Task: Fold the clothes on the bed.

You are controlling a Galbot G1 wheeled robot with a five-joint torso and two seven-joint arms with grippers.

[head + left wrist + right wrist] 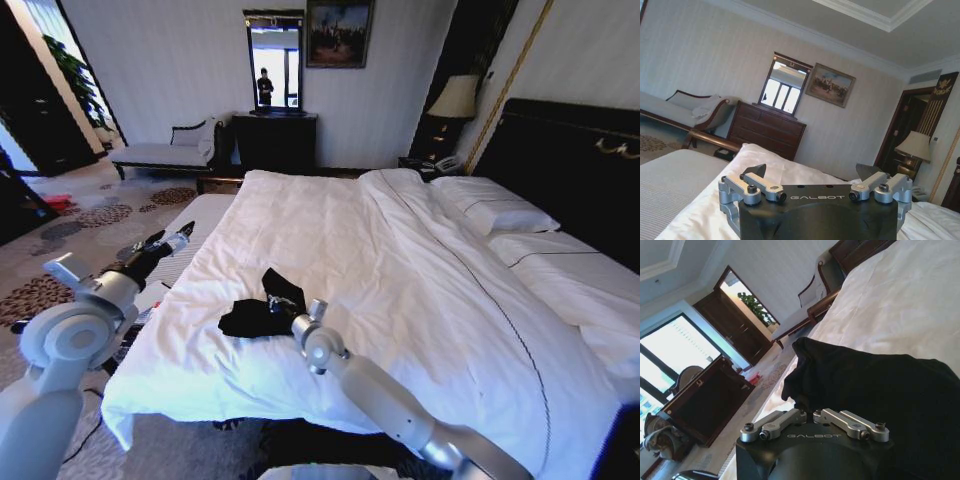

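Note:
The clothes (245, 318), a black T-shirt, lie bunched on the white duvet of the bed (400, 260) near its left front corner. My right gripper (283, 297) is shut on a fold of the shirt and holds that part raised a little above the rest. In the right wrist view the black clothes (875, 385) drape over the right gripper (807, 407), with the bed (900, 300) behind. My left gripper (178, 236) hovers open over the bed's left edge, apart from the shirt. Seen from the left wrist, the left gripper (810, 172) has wide-spread fingers holding nothing.
White pillows (495, 210) lie against the dark headboard (570, 150). A grey striped surface (195, 225) adjoins the bed's left side. A chaise bench (165, 150), a dark dresser (275, 140) and a lamp (455, 98) stand along the far wall. Patterned carpet (90, 215) lies left.

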